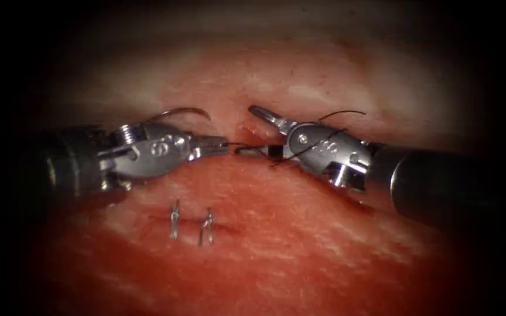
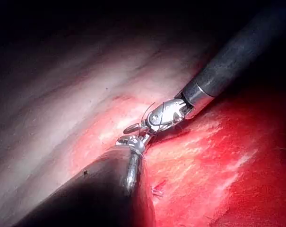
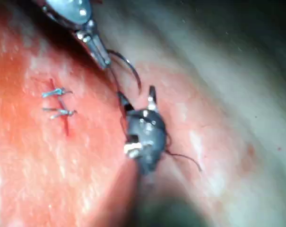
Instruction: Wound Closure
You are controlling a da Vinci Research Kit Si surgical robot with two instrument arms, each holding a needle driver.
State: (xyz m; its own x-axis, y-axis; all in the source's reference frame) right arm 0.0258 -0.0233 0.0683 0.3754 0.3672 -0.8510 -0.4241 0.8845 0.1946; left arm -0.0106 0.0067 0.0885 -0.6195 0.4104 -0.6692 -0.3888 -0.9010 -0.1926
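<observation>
1. Needle (image 1: 185,111), curved, arcs at upper centre-left of the endoscope view, above the tissue (image 1: 300,234), not in it.
2. Left tool (image 1: 221,144) has its jaws clenched; whether on needle or thread I cannot tell.
3. Right tool (image 1: 253,129) gapes, released, thread (image 1: 311,147) draped across it.
4. Two finished stitches (image 1: 191,225) sit lower left.

Apart from small, unclear number-like marks on the tools' wrists, no text, label or number can be read anywhere.

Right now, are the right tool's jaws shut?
No: in the endoscope view the right tool has its jaws spread wide apart, one pointing up-left and the other toward the left tool, with nothing gripped between them.
</observation>
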